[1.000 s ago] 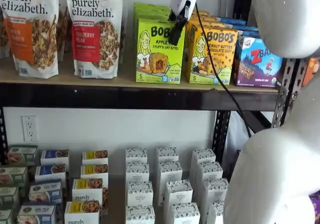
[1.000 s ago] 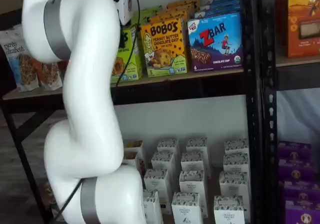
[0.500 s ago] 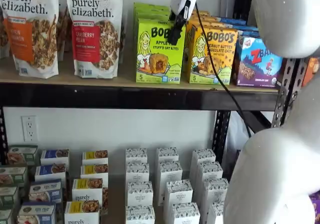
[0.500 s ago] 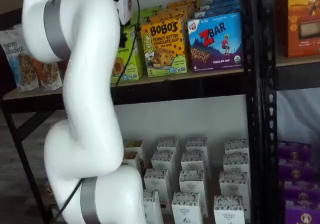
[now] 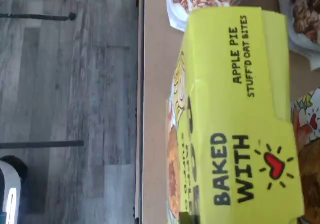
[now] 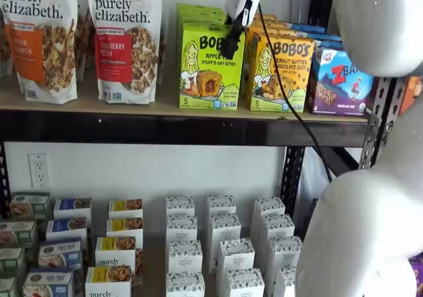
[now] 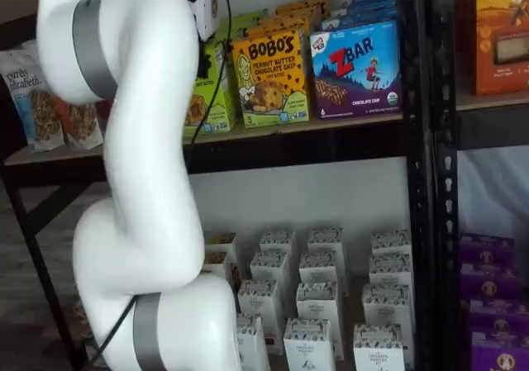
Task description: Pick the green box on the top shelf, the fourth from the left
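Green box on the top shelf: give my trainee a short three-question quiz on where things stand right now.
1. True or false: the hand hangs in front of the upper right part of the green box.
2. Which box stands immediately right of the green box in a shelf view? A. blue Zbar box B. yellow-orange Bobo's box C. cranberry pecan granola bag
3. Fill in: the flap printed "Baked with" in the wrist view belongs to the ____ box.

Key: 1 true; 2 B; 3 green. All of these stand on the top shelf.
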`<action>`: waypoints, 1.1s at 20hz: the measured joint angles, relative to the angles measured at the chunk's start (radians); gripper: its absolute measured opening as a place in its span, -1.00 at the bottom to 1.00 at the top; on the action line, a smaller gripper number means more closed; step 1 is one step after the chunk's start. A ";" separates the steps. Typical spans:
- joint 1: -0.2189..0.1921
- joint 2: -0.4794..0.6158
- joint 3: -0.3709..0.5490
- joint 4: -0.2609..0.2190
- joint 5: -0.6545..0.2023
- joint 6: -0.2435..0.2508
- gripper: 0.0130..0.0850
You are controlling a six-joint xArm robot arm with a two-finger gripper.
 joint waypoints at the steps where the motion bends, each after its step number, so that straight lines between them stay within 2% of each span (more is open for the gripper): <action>1: 0.000 0.001 -0.003 -0.003 0.004 0.001 -0.44; 15: -0.007 -0.013 -0.006 0.017 0.037 0.000 -0.44; 17: -0.009 -0.015 -0.006 0.023 0.043 0.000 -0.67; 22: -0.015 0.001 -0.060 0.053 0.129 0.008 -0.67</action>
